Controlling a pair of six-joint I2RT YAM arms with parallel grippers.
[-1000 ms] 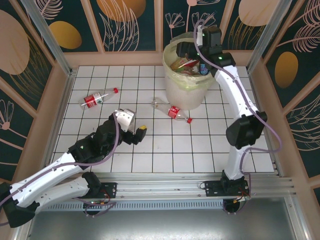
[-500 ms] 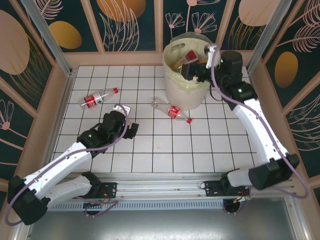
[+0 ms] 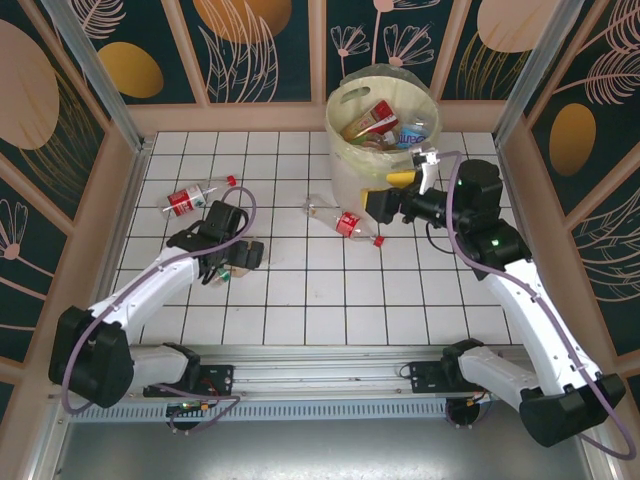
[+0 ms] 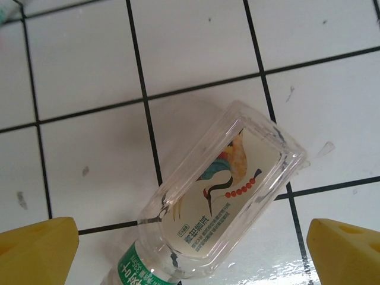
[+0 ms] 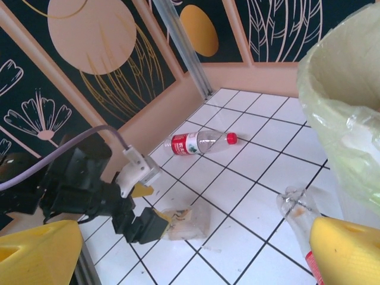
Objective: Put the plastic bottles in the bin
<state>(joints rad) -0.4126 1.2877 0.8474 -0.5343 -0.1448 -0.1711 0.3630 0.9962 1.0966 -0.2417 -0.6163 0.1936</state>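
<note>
A clear green-labelled bottle lies on the white tiles between the left gripper's spread jaws, a red-labelled bottle beyond, another bottle touching the bottle-filled bin, where the right gripper hangs released, empty.

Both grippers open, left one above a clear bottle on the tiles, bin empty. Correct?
The bin is not empty: the top external view shows bottles inside. Otherwise right: left gripper and right gripper open, left above the clear bottle.
</note>
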